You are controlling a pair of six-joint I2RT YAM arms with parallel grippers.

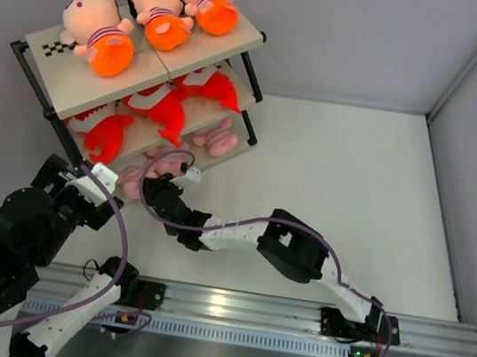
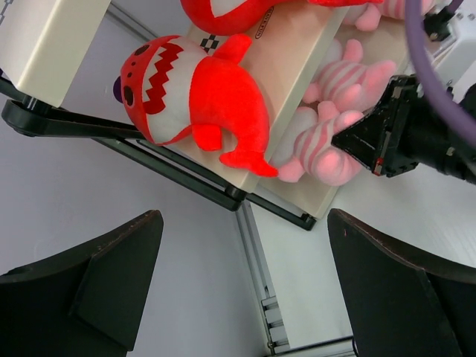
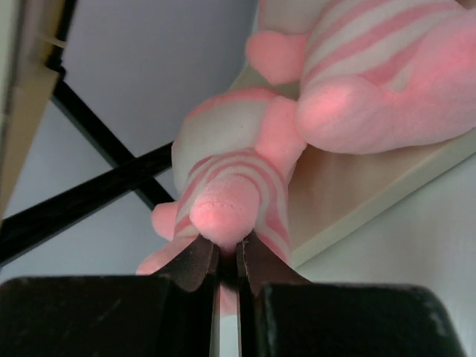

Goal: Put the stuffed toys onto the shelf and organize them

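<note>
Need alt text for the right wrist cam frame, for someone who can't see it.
The right claw is pinched shut on a limb of a pink striped plush toy at the edge of a beige shelf board. A second pink striped toy lies on the board just beyond it, and black frame bars cross on the left.
</note>
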